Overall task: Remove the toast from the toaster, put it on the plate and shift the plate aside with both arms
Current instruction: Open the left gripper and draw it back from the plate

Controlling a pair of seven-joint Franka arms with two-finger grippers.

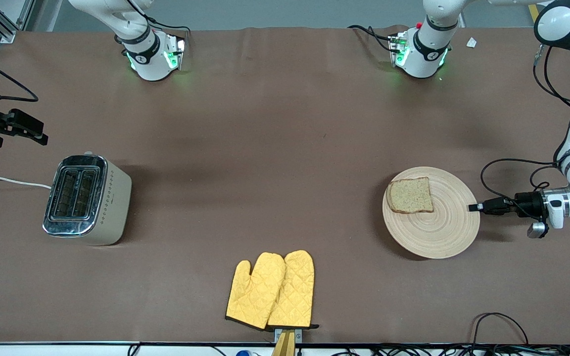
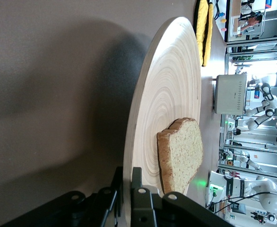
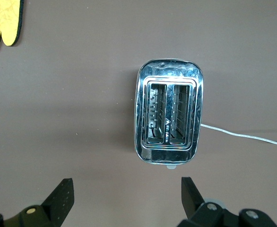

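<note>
The toast (image 1: 410, 195) lies on the plate (image 1: 438, 232), toward its rim on the side of the right arm's end of the counter (image 1: 265, 148). The left tool (image 1: 474, 207) is clamped on the plate's edge at the left arm's end; the plate seems slightly lifted there. The right tool (image 1: 42, 138) hangs wide apart over the counter by the toaster (image 1: 87, 200). Yellow oven mitts (image 1: 271, 290) lie near the front camera.

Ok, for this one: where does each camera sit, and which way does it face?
Front view: high across the table, facing both arms' bases; shows toaster, mitts, toast on plate, left gripper at its rim.
Left wrist view: on the left arm, looking along the plate; its shut fingers clamp the rim.
Right wrist view: on the right arm, looking down on the toaster; open fingers show.
Shared: all three show toaster and mitts.
</note>
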